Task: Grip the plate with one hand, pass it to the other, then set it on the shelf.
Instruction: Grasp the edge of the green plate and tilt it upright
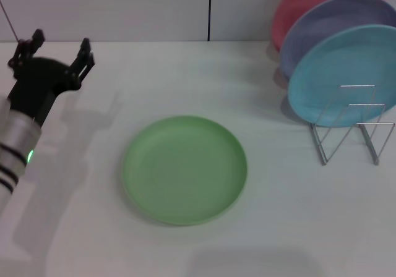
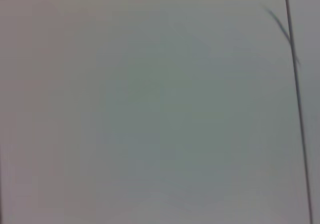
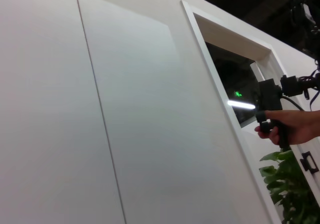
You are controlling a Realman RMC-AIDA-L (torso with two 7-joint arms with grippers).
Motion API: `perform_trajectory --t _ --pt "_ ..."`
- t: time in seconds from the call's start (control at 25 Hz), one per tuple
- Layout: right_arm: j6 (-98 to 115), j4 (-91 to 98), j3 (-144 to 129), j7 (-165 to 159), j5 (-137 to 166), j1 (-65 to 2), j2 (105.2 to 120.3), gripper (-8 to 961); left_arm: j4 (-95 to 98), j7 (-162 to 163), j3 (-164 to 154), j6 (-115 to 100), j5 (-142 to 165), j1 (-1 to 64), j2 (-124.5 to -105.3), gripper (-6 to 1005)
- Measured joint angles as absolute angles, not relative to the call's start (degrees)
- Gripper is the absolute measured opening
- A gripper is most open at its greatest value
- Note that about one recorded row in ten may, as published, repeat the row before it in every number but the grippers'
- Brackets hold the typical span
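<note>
The light-green plate (image 1: 184, 169) lies flat on the white table (image 1: 278, 227) in the middle of the head view. My left gripper (image 1: 59, 49), black with two fingers on a white-and-silver arm with a green light, hangs open and empty at the far left, well apart from the plate. The wire plate rack (image 1: 351, 128) stands at the right. My right gripper is out of view; its wrist camera shows a wall and a window. The left wrist view shows only a blank surface.
A sky-blue plate (image 1: 346, 73), a lavender plate (image 1: 337, 23) and a red plate (image 1: 306, 5) stand on edge in the rack at the back right. A white wall runs behind the table.
</note>
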State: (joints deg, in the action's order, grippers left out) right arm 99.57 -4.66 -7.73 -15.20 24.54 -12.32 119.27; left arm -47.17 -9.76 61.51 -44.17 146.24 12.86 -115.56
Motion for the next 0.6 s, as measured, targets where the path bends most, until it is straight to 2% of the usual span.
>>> perform_trajectory --t 0.16,0.24,0.44,0.6 --pt "99.3 -4.7 -8.4 -15.3 24.6 -12.4 119.21 834 -66.5 -10.6 67.6 -20.1 151.4 8.3 -114.6 834" --pt "98.7 -4.6 -9.0 -15.8 24.6 -12.4 119.18 834 -74.7 -11.8 70.3 -7.9 153.8 6.8 -115.16 834" --pt "95.7 -3.6 -12.0 -18.8 24.7 -12.8 119.05 834 -89.1 -14.6 77.1 22.8 155.4 7.3 -118.31 833" --pt "94.5 -3.4 -12.9 -18.5 25.2 -13.6 119.01 834 -93.8 -12.0 77.8 38.7 155.4 10.3 -118.43 832"
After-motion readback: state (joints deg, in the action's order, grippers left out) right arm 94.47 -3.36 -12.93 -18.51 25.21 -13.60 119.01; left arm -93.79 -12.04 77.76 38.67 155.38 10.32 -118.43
